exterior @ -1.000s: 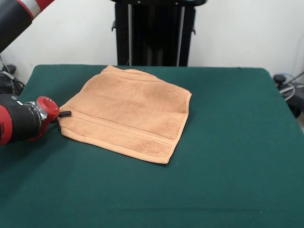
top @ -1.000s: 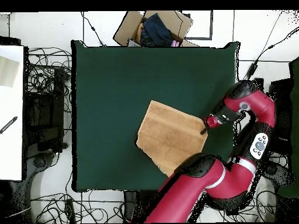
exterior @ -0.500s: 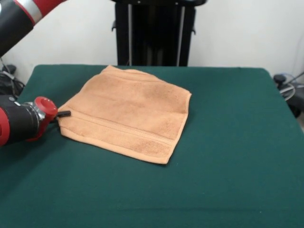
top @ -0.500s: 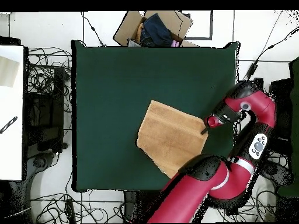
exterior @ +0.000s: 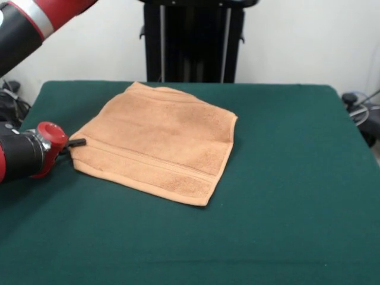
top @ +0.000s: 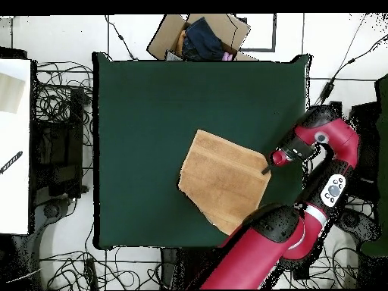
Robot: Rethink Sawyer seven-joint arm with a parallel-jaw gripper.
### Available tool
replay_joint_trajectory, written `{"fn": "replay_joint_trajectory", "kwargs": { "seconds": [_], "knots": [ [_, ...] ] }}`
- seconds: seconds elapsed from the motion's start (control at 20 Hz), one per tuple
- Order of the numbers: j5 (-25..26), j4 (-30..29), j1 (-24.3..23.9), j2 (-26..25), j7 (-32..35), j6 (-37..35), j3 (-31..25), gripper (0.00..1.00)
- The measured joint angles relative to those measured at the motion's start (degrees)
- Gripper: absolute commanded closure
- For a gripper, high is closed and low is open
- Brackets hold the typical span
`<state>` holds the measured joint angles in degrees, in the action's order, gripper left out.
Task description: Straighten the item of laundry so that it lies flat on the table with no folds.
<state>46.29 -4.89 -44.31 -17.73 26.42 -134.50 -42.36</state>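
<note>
The towel (exterior: 155,141) is lying on the green table (exterior: 285,178), toward the left of centre in the front view, turned at an angle and mostly spread, with a woven band showing along its near hem. The arm (exterior: 24,155) is reaching in low from the left edge. The gripper (exterior: 77,142) is sitting right at the towel's left corner, touching it. Its tips are pinching the cloth. In the overhead view the gripper (top: 267,168) is meeting the towel (top: 223,178) at a corner.
</note>
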Motion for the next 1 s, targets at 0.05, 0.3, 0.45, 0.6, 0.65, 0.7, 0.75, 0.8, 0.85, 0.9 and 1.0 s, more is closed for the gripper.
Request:
{"fn": "replay_joint_trajectory", "kwargs": {
  "seconds": [0.05,0.3,0.45,0.6,0.65,0.7,0.75,0.8,0.85,0.9,1.0],
  "knots": [
    [1.2,0.0,-0.2,0.1,-0.3,-0.4,-1.0,1.00],
    [8.4,-0.1,-2.0,0.7,-2.0,-2.5,-8.0,1.00],
    [12.6,-0.2,-3.0,1.0,-3.0,-3.5,-12.0,1.00],
    [16.8,-0.5,-4.1,1.3,-4.0,-4.4,-16.0,1.00],
    [18.8,-0.7,-4.7,1.5,-4.3,-4.7,-17.9,1.00],
    [19.8,-0.9,-5.0,1.5,-4.4,-4.9,-18.8,1.00],
    [20.3,-0.9,-5.2,1.6,-4.4,-5.0,-19.3,1.00],
    [21.5,-1.0,-5.6,1.6,-4.5,-5.2,-20.4,1.00],
    [22.7,-1.1,-5.9,1.7,-4.7,-5.4,-21.6,1.00],
    [24.5,-1.1,-6.3,1.8,-5.0,-5.7,-23.3,1.00],
    [26.5,-1.1,-6.8,1.9,-5.5,-5.9,-25.1,1.00]
  ]
}}
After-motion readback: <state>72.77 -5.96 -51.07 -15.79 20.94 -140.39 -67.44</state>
